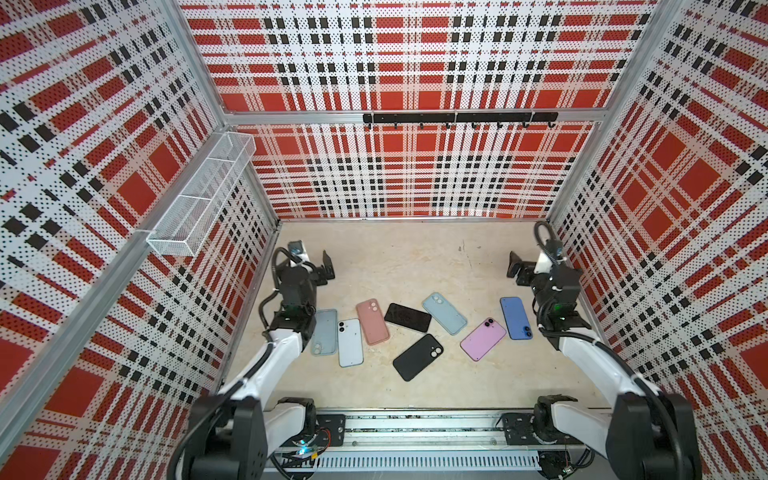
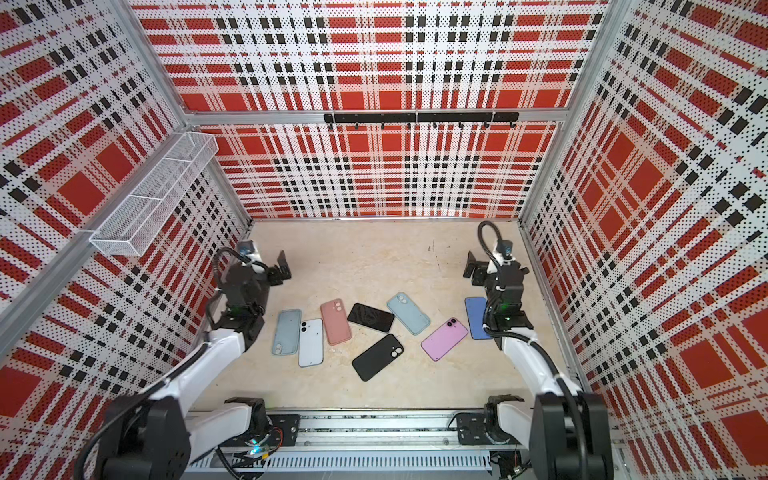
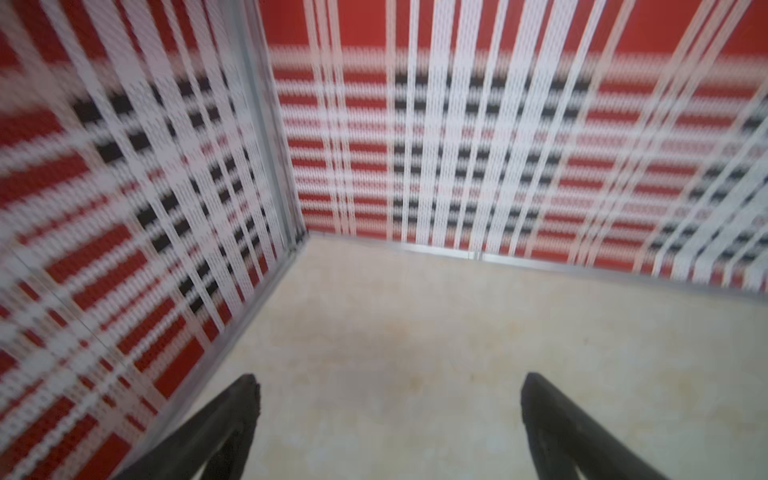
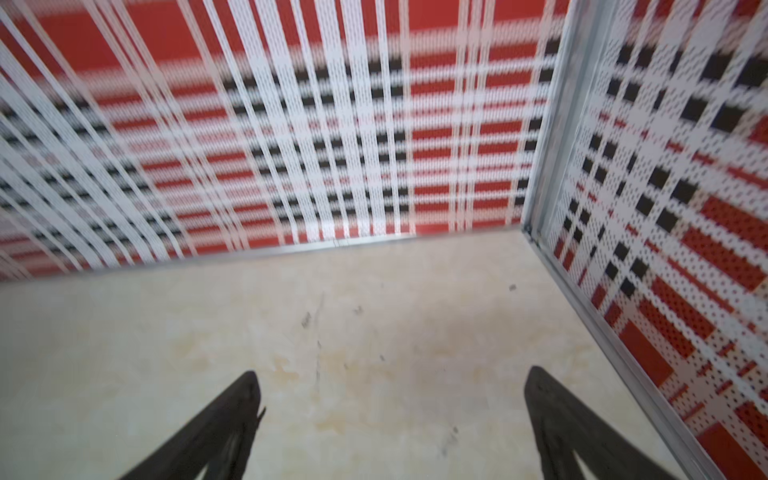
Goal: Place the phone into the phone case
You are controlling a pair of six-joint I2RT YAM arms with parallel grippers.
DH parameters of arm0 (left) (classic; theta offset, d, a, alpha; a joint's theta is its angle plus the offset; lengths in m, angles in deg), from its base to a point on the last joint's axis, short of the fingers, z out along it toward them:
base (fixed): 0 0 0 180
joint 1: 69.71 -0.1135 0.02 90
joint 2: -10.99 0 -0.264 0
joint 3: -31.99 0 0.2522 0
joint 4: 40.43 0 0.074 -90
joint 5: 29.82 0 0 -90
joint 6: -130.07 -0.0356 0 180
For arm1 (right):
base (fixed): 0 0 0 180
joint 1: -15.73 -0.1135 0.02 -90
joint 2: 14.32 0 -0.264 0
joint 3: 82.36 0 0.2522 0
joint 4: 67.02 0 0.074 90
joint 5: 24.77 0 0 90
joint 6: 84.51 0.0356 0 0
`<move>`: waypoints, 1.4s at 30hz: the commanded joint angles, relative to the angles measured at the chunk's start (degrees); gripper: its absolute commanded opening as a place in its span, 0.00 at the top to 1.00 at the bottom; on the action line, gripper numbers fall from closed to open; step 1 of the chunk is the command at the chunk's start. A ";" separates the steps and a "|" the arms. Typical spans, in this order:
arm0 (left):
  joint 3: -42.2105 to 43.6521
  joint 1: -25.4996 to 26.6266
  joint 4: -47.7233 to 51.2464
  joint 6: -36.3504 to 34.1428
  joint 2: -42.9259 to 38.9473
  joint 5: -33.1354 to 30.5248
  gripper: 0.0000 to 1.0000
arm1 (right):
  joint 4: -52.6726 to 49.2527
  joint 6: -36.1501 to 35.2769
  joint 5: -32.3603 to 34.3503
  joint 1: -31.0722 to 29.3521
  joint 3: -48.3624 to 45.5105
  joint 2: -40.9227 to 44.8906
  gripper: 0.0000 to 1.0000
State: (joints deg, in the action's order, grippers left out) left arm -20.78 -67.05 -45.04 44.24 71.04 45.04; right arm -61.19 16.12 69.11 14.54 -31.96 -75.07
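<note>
**Both grippers spread wide, phones and cases untouched**

The left gripper (image 3: 388, 382) and the right gripper (image 4: 388, 376) each hold their dark, tapering fingers far apart with nothing between them. Both wrist views show only bare table beneath the tips. In both top views the two grippers hang near the far corners of the table, one on each side.

Nearer the arm bases, eight flat, round-cornered slabs lie scattered in a loose row, and neither gripper touches any of them:

- a translucent grey-blue case (image 1: 324, 332), lying edge to edge with a white phone (image 1: 350, 343)
- a matte pink case (image 1: 372, 322)
- a glossy black phone (image 1: 408, 317), screen up
- a pale teal slab (image 1: 444, 313); I cannot tell whether it is a phone or a case
- a matte black case (image 1: 417, 356) with round camera openings
- a lilac phone (image 1: 483, 338)
- a blue phone (image 1: 516, 318), beside the right arm

The table (image 1: 395, 257) is smooth and cream-coloured, with marbled mottling and a few dark scuffs. Perforated wall panels (image 1: 415, 62) printed in red, white and black plaid close it in on three sides, set in a bare aluminium frame. A white wire-mesh basket (image 1: 199, 199) hangs on the left wall, and a black hook rail (image 1: 459, 117) runs along the back one.
</note>
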 commanded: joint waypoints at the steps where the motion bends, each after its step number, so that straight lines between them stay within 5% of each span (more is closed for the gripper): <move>1: -6.75 -3.81 16.66 14.55 -8.24 1.55 0.01 | -15.62 22.08 1.21 0.81 2.98 6.51 0.00; 5: -11.49 -11.61 21.63 21.69 -12.04 22.08 0.01 | -17.90 20.75 -13.73 1.21 5.15 8.94 0.00; 8: -15.88 -6.16 31.33 15.39 -12.18 21.92 0.01 | -32.77 16.06 -17.95 0.48 11.30 6.95 0.00; 11: -18.79 -0.05 40.44 12.40 -10.31 24.83 0.01 | -46.71 10.42 -14.37 -2.88 15.86 5.39 0.00; 19: -9.71 23.29 43.69 16.10 -8.41 18.12 0.01 | -71.40 12.56 -6.28 -8.21 18.29 1.37 0.00; 26: -7.17 42.03 40.25 18.88 -1.48 15.10 0.01 | -71.48 16.02 -9.42 -8.30 12.94 -2.41 0.00; 31: -7.58 56.62 36.63 8.73 4.87 10.34 0.01 | -69.84 12.48 -9.24 -8.32 14.17 -7.63 0.01; 37: -15.49 64.16 37.11 3.51 16.80 9.13 0.01 | -69.13 14.06 -7.73 -8.30 15.83 -10.61 0.00; 42: -30.61 65.90 45.62 1.81 32.33 8.19 0.01 | -69.12 19.74 -6.19 -4.53 17.58 -9.69 0.00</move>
State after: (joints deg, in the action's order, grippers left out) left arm -44.05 -2.01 -3.75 48.54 97.53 55.42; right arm -130.80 31.95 61.05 7.65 -17.27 -85.54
